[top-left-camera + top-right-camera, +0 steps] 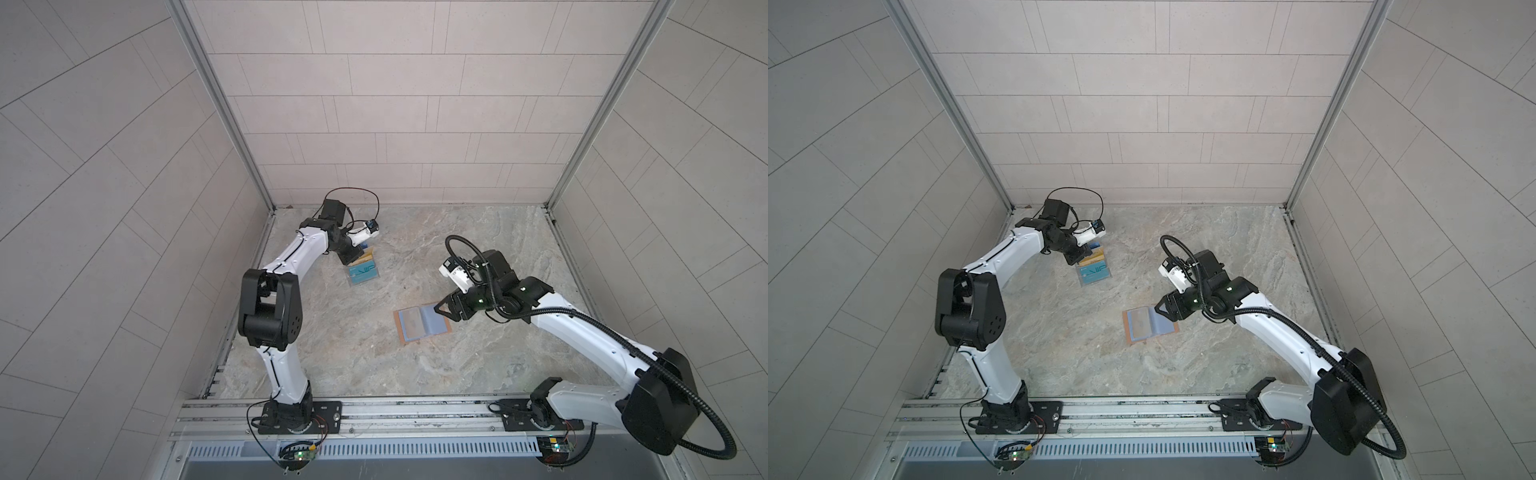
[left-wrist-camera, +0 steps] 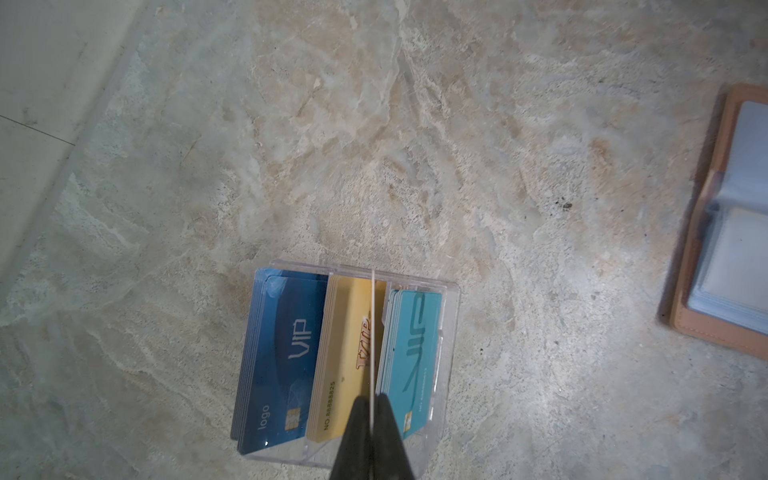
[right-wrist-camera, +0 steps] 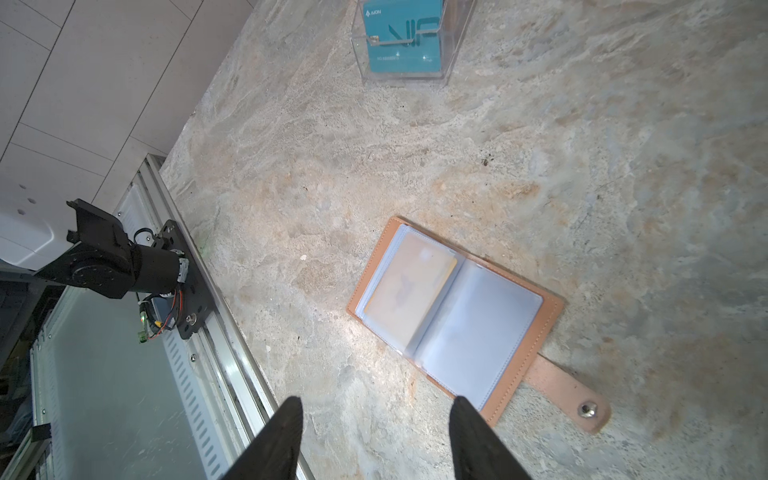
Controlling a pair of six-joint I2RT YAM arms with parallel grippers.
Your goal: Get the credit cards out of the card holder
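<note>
Left gripper (image 2: 371, 400): my two dark fingers are pressed together on a thin card (image 2: 372, 332). I see it only edge-on, so I cannot tell its colour.
Below that card: a clear box (image 2: 452, 316) holds three leaning piles, a blue stack (image 2: 282, 353), a gold stack (image 2: 340, 353) and a teal stack (image 2: 411, 353). The card's edge runs over the line between gold and teal. I cannot tell whether it touches them.
Right gripper (image 3: 376, 401): my fingers stand wide apart with nothing between them, above bare table just beside the wallet's near corner.
Wallet (image 3: 478, 328): it lies open and flat on the table, well apart from the clear box. In both top views it sits between my arms, nearer the right one (image 1: 419, 326) (image 1: 1148, 326).
Gold card (image 3: 409, 291): it sits behind the cloudy plastic sleeve on the page away from the strap. The other page shows only pale plastic.
Strap (image 3: 569, 395): it lies flat on the table, metal snap facing up.
Table (image 1: 478, 365): a matte, stone-patterned top in beige with grey veins and a few dark specks.
Walls (image 1: 395, 104): pale grey panels marked with tile lines close in three sides.
Posts (image 1: 216, 104): metal, one at each back corner.
Rail (image 1: 395, 409): a metal rail along the front edge carries the bases of both my arms.
</note>
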